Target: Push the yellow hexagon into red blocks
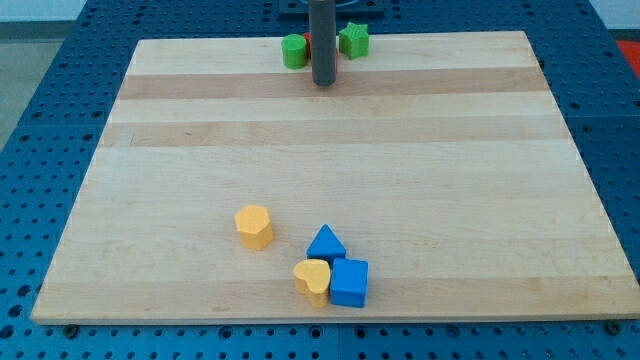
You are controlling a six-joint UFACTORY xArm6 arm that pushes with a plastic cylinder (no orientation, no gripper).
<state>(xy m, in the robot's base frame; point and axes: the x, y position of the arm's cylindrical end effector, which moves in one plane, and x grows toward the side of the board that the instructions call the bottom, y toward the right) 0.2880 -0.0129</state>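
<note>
One yellow hexagon (254,226) sits on the wooden surface (400,170) near its bottom edge, a little toward the view's left of centre, standing alone. Just to its lower right lies a tight cluster of three: a blue triangle (325,244), a yellow heart-like block (312,280) below it, and a blue cube (349,282) touching that yellow block on the view's right.

Well apart from all these, at the top edge of the surface, I see a green block (294,50), shape unclear, and a second green block (354,40) with a jagged outline. Between them a sliver of red block (308,44) shows, mostly hidden behind my rod.

I carry no pincer, only the dark rod, so there is nothing open or closed to report. My tip (323,84) rests on the surface just below the green and red blocks, far from the yellow hexagon.
</note>
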